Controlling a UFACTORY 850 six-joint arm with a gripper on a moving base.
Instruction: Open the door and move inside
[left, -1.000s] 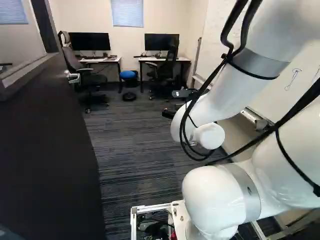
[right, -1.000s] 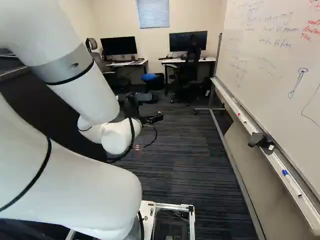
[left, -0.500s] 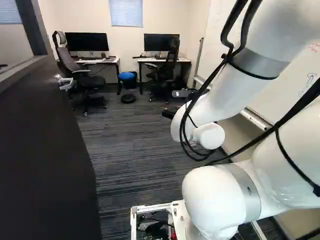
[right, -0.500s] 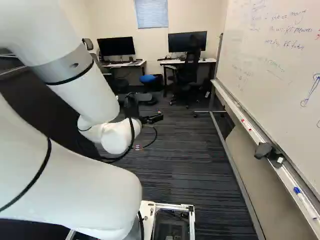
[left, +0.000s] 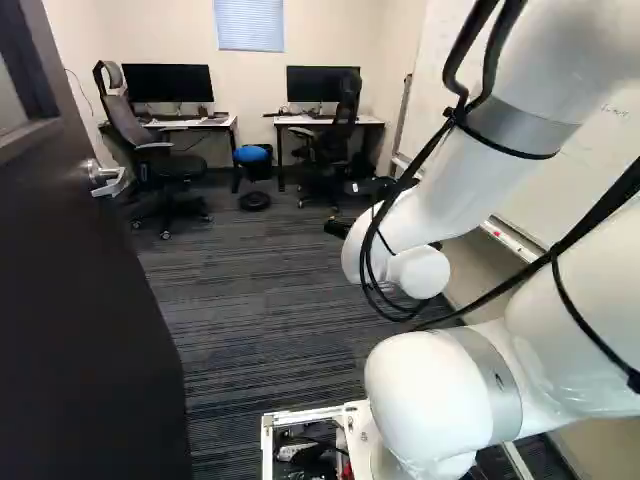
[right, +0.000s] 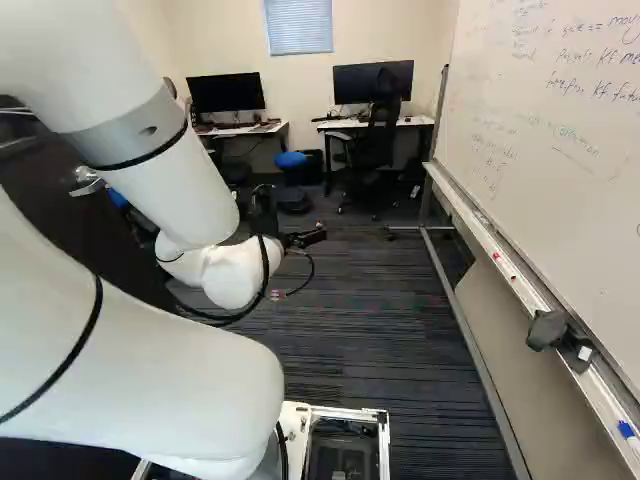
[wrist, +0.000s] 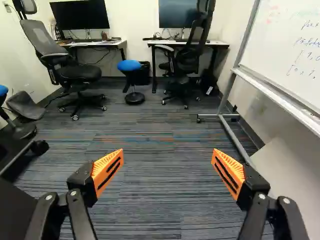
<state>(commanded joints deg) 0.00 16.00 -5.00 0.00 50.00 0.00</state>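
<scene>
Striped carpet (wrist: 150, 200), flat dark door (left: 80, 300), gripper (right: 306, 237) spread wide, ribbed orange pads (wrist: 107, 171)

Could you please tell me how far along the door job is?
Opening looks done: the door stands ajar, its handle untouched, and the hand is open and empty. Moving inside seems under way: the base is beside the door, facing carpet. Probably left: driving farther toward the desks; I cannot tell whether it is fully through.
</scene>
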